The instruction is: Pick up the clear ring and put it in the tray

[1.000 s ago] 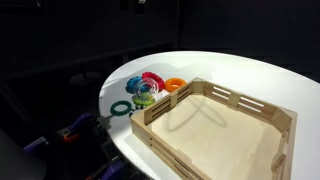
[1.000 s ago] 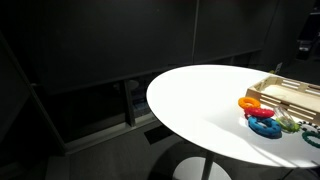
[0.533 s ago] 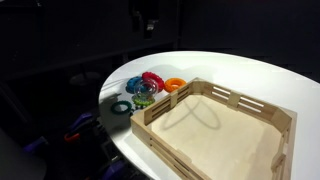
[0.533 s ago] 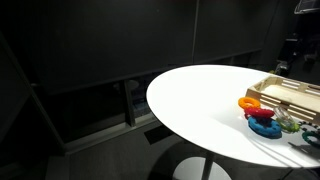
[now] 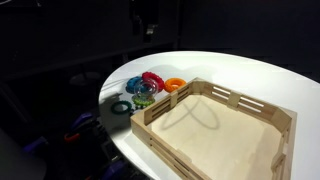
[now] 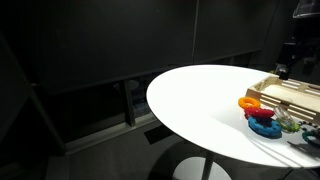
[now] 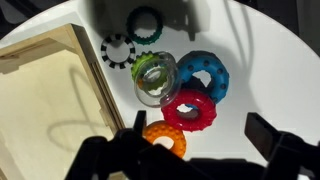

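- Plywood tray (image 5: 280,125) fills the lower right of an exterior view, with its slotted walls standing on the round white worktop (image 5: 250,72). In the wrist view it takes up the left side.
- Clear ring (image 7: 172,90) lies on the worktop near the middle of the wrist view. It is outside the tray, just right of the tray's wall.
- Its upper left edge overlaps the light green ring (image 7: 143,67).
- Blue ring (image 7: 208,72) sits right of the clear ring, close enough to touch or nearly so.
- Red ring (image 7: 190,112) lies just below these two, and the orange ring (image 7: 163,138) is lower still, toward the bottom edge.
- Dark green ring (image 7: 146,25) and black toothed ring (image 7: 118,48) lie in the upper middle, the black one just beside the tray wall.
- Tool (image 7: 200,140) comes in from the bottom edge of the wrist view with its dark fingers spread wide and nothing between them.
- In an exterior view the tool (image 5: 148,22) hangs at the top centre, well above the cluster of rings.
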Robot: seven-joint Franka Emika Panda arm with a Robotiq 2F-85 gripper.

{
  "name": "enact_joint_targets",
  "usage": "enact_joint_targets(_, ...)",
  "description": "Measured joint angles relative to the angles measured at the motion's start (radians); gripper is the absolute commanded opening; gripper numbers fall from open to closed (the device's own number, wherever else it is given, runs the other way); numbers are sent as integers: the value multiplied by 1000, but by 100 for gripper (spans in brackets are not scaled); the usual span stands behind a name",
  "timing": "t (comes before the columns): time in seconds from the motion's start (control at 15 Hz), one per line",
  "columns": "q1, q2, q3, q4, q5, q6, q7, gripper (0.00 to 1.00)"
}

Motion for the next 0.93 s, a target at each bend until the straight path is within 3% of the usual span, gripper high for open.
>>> enact_joint_targets(0.4, -4, 8, -10, -62, 27, 65, 47, 100)
enact_joint_targets(0.93, -12, 34, -31, -198, 94, 381, 64, 100)
